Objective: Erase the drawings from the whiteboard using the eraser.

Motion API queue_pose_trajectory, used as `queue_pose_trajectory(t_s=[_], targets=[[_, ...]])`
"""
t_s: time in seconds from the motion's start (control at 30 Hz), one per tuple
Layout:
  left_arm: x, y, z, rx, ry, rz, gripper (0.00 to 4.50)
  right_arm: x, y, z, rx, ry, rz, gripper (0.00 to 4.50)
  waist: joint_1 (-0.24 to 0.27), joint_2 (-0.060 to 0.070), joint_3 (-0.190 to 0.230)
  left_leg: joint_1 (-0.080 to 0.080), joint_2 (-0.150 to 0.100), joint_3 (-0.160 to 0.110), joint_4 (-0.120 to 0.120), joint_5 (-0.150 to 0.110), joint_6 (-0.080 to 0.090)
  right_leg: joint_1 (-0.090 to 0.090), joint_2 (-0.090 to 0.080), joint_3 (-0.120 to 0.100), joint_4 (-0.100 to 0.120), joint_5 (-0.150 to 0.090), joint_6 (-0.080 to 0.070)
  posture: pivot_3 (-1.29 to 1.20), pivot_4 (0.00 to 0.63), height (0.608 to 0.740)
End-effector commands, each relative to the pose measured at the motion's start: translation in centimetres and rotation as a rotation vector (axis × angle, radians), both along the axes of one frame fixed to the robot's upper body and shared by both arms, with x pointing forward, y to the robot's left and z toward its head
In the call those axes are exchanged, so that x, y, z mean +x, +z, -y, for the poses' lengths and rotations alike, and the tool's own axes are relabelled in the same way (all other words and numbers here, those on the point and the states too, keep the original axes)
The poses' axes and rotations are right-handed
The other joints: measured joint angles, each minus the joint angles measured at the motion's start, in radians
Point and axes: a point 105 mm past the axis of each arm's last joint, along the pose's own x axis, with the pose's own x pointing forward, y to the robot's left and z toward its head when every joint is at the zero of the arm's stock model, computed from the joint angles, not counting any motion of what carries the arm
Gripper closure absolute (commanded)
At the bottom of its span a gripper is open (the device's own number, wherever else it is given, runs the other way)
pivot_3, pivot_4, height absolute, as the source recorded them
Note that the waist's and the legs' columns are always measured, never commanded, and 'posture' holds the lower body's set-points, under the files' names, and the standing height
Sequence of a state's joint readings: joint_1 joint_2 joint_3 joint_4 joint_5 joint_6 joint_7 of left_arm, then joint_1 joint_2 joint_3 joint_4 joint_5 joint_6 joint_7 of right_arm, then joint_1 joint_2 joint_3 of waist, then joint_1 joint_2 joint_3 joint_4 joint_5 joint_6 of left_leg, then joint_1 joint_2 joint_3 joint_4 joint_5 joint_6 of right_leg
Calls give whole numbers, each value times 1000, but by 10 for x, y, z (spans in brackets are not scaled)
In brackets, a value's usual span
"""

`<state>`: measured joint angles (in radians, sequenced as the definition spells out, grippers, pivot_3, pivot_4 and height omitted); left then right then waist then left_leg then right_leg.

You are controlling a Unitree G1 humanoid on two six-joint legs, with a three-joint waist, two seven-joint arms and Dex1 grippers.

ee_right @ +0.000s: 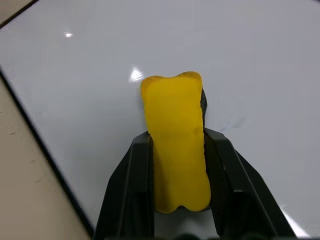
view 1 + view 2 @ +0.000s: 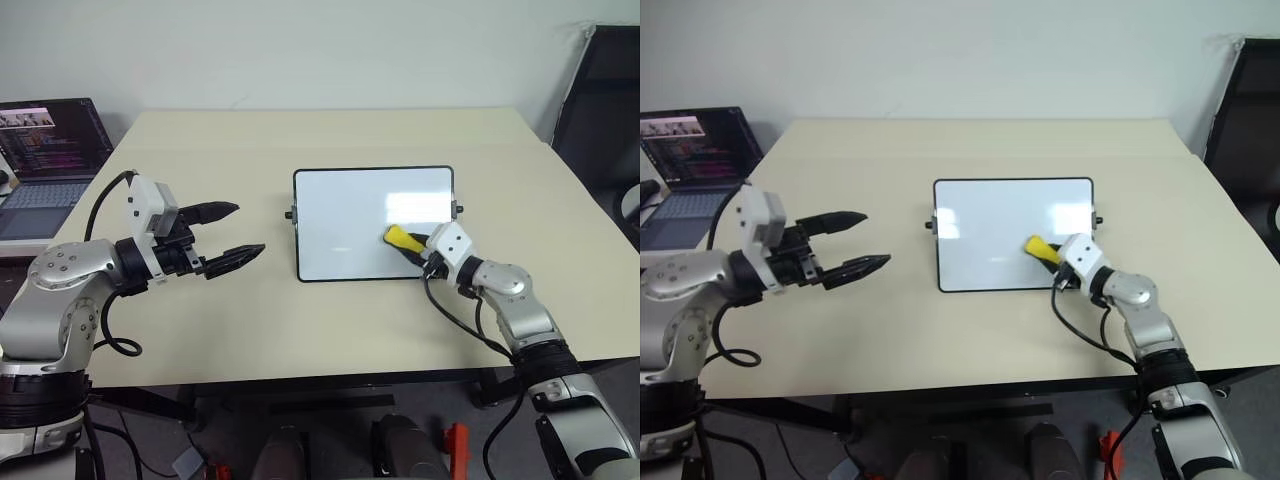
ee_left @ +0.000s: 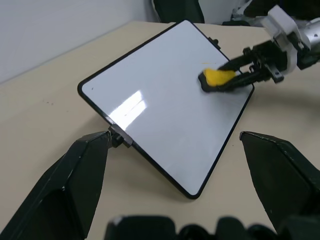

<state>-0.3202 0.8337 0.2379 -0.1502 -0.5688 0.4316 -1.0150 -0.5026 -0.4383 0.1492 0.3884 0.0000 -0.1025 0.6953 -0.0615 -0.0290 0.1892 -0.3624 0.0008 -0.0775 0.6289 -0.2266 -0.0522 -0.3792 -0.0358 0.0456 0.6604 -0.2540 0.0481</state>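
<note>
From the head views we find the whiteboard [image 2: 372, 223] propped at an angle on the bench [image 2: 300, 330], its surface nearly bare of marks; we judge erasing nearly done. The right end effector [image 2: 414, 246] holds the eraser [image 2: 402, 238] at the board's right part, forearm low and angled in. The left end effector [image 2: 232, 238] hovers left of the board, fingers wide. The left wrist view shows a small orange mark left just beyond the eraser. The right wrist view shows the eraser clamped, tip over the board.

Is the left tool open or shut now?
Open. The left tool has its two black fingers spread apart over the table, holding nothing.
</note>
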Motion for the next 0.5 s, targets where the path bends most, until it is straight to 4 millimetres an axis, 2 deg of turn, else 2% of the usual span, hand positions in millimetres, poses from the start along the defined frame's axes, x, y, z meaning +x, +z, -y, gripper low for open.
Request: queue_pose_trajectory(t_s=[0.03, 0.23, 0.37, 0.5], targets=[[-2, 9, 1, 7, -8, 36, 0, 2, -12, 5, -32, -32, -33, 3502, 0, 0, 0, 0, 0, 0, 0, 0, 0, 0, 0, 0, 0, 0, 0, 0, 150, 740], [0, 10, 2, 7, -13, 38, 0, 11, 10, 9, 11, -59, 40, 3502, -2, 0, 0, -1, 0, 0, 0, 1, 1, -1, 0, 0, 0, 0, 0, 0, 150, 740], [1, 9, 2, 8, -12, 37, 0, 26, 25, 31, 35, -191, 125, 3502, 1, 0, 0, -2, 0, 0, 0, 1, 1, -2, 0, 0, 0, 0, 0, 0, 150, 740], [1, 9, 2, 7, -13, 37, 0, 30, 29, 53, 46, -288, 175, 3503, 5, -1, 0, -3, 0, 0, -1, 0, 1, -2, 0, 0, -1, 0, 0, 0, 150, 740]])
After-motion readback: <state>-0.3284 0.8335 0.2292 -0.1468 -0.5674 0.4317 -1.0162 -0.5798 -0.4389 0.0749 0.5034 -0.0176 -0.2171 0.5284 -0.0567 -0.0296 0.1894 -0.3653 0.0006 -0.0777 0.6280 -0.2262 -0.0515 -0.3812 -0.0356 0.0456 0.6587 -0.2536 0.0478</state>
